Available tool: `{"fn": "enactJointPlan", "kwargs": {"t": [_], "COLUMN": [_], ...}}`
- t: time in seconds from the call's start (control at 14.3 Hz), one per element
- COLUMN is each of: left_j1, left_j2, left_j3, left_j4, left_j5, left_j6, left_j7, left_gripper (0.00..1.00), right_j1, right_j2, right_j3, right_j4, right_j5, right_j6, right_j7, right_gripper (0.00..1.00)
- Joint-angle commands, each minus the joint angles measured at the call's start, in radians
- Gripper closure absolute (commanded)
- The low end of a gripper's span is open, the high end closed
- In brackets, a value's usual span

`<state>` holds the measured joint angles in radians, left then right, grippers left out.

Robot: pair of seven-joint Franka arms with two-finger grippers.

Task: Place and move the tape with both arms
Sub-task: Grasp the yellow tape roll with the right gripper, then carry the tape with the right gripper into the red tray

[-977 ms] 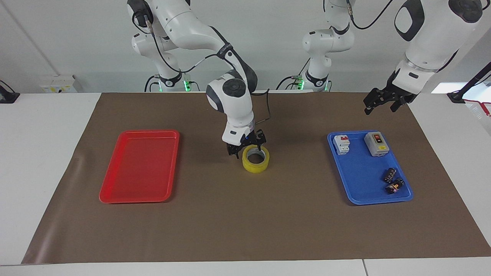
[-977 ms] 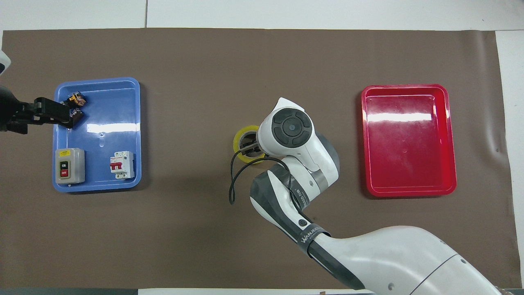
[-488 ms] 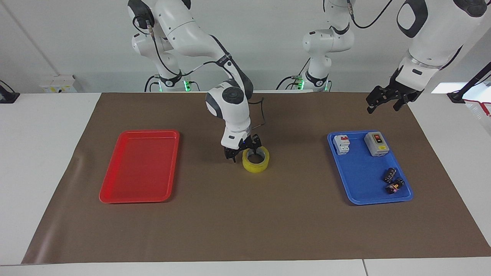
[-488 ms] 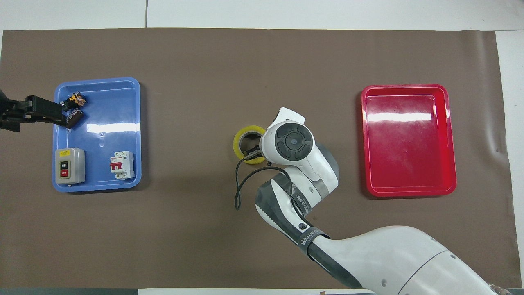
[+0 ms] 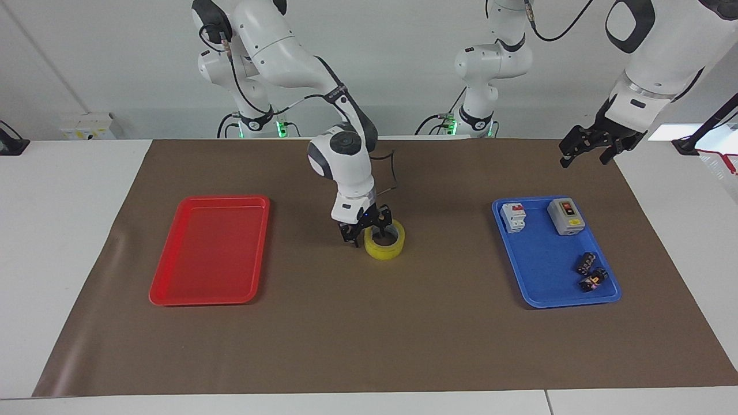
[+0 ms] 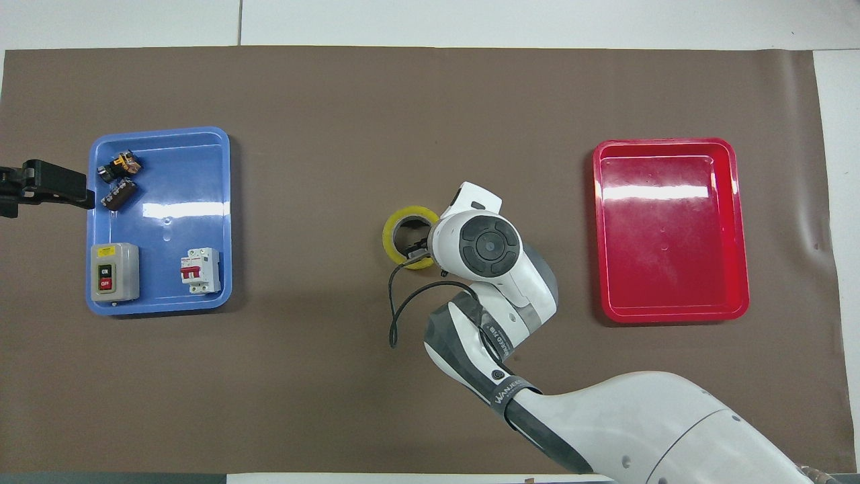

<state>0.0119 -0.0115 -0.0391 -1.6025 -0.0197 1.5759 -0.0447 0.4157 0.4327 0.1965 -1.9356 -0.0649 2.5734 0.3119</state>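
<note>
The tape (image 5: 385,249) is a yellowish roll lying flat on the brown mat, midway between the two trays; it also shows in the overhead view (image 6: 393,229). My right gripper (image 5: 364,230) is down at the roll on its side toward the right arm's end. It is open, with one finger inside the ring and one outside, astride the wall. In the overhead view the wrist covers most of the right gripper (image 6: 418,247). My left gripper (image 5: 583,157) is open and empty, raised over the mat's edge beside the blue tray, and shows in the overhead view (image 6: 86,195).
A blue tray (image 5: 553,302) toward the left arm's end holds a white circuit breaker (image 5: 513,217), a grey switch box (image 5: 565,216) and two small dark electrical parts. An empty red tray (image 5: 207,300) lies toward the right arm's end.
My right gripper has sunk lower onto the tape's wall and its wrist has turned. My left gripper has drawn back and up, away from the blue tray. The tape has not moved.
</note>
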Motion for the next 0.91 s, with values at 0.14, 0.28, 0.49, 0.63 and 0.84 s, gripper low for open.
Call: {"fn": "enactJointPlan", "kwargs": {"t": [0.14,0.28,0.49,0.63,0.84], "left_j1": [-0.033,-0.033,-0.035,-0.038,-0.033], "left_j2": [-0.019,-0.025,-0.033,-0.048,-0.051], "left_j3": [0.057,0.057,0.056,0.054,0.057], "left_j4": [-0.014,-0.019,-0.027,-0.045,-0.048], "left_j5": [-0.028,-0.028,-0.028,-0.032,-0.062], "left_j6": [-0.02,-0.027,-0.025,-0.024,0.001], "left_j7": [0.035,0.057,0.06,0.051,0.06], "left_gripper": [0.0,0.0,0.0,0.0,0.0], "right_j1": [-0.005,-0.018,-0.029,-0.084,-0.198], "right_j2": [-0.014,-0.014,-0.003,-0.014,-0.063], "right_j3": [0.0,0.0,0.0,0.0,0.004], "right_j4": [-0.02,0.007,0.211,0.332,0.391], "right_j5": [-0.033,-0.033,-0.03,-0.035,-0.03], "right_j6": [0.033,0.002,-0.281,-0.468,-0.646], "right_j7": [0.032,0.047,0.05,0.049,0.023], "right_gripper": [1.0,1.0,1.0,1.0,1.0]}}
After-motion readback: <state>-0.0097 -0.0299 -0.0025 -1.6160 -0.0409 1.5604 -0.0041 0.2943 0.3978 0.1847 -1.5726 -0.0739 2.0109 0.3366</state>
